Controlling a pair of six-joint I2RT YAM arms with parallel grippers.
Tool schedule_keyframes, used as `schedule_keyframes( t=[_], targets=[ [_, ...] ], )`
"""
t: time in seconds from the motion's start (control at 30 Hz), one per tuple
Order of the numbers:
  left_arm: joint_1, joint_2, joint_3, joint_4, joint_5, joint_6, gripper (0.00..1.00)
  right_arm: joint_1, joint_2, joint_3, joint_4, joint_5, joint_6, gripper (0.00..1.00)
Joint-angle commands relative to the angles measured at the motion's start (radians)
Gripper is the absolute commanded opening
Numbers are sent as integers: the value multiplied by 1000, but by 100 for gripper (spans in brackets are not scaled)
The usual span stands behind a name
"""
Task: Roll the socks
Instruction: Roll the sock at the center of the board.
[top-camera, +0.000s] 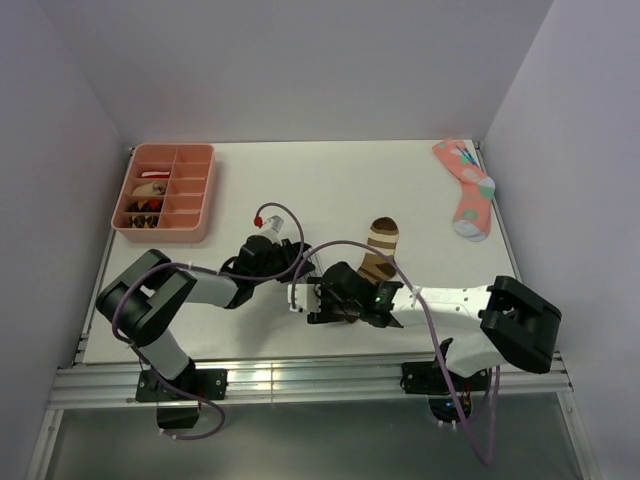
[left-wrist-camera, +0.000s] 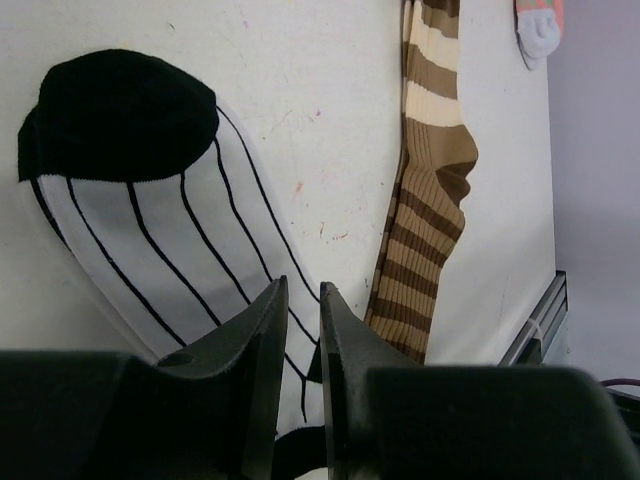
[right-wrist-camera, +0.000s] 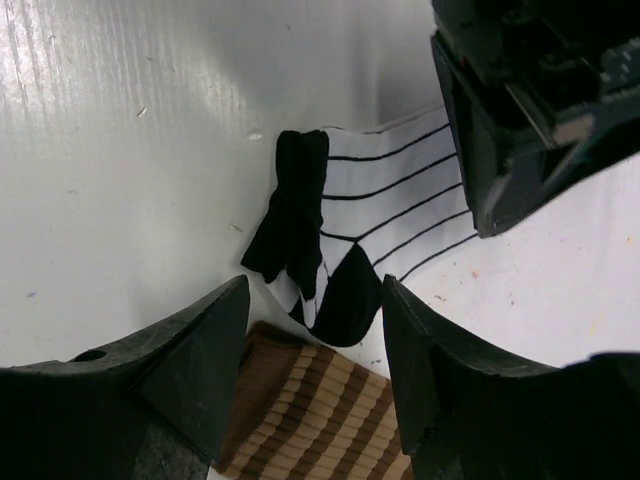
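A white counter (top-camera: 350, 180) is walled in on its left, far and right sides. The two robot arms meet low in the middle, close to the near edge.

The left claw (left-wrist-camera: 302, 290) has its jaws almost together, with only a thin slit between them. Its tips rest on the white sock with thin black stripes (left-wrist-camera: 170, 230). Whether any fabric is pinched cannot be told. This sock's black toe points away from the claw onto bare counter.

The right claw (right-wrist-camera: 315, 290) has its jaws wide apart and holds nothing. It hovers over the white sock's black heel and bunched black cuff.

The brown-and-tan striped sock (left-wrist-camera: 420, 230) lies just beside the white one, with a narrow strip of counter between them. It stretches toward the far side.

The far middle of the counter is bare. A pink tray (top-camera: 205, 190) sits in the far left corner. A pink dotted sock (top-camera: 467, 190) lies against the far right edge.
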Motion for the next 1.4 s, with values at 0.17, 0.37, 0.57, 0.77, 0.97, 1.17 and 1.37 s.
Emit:
schedule_keyframes(
  t=[0.17, 0.37, 0.57, 0.77, 0.97, 1.17, 1.37],
  targets=[
    [0, 29, 51, 15, 9, -6, 25, 54, 54, -5, 64, 49, -62, 63],
    [3, 36, 56, 7, 14, -5, 25, 77, 93, 13, 60, 98, -88, 62],
    [12, 38, 53, 5, 25, -2, 24, 98, 116, 3, 89, 137, -106, 60],
    [18, 44, 53, 8, 32, 2, 24, 113, 149, -3, 144, 193, -109, 54],
    [20, 48, 50, 11, 38, 2, 24, 120, 159, -19, 181, 211, -115, 42],
    [20, 47, 48, 10, 35, 0, 24, 121, 139, -30, 190, 225, -108, 27],
    [21, 52, 42, 8, 32, 2, 23, 118, 123, -14, 173, 195, -86, 17]
  ],
)
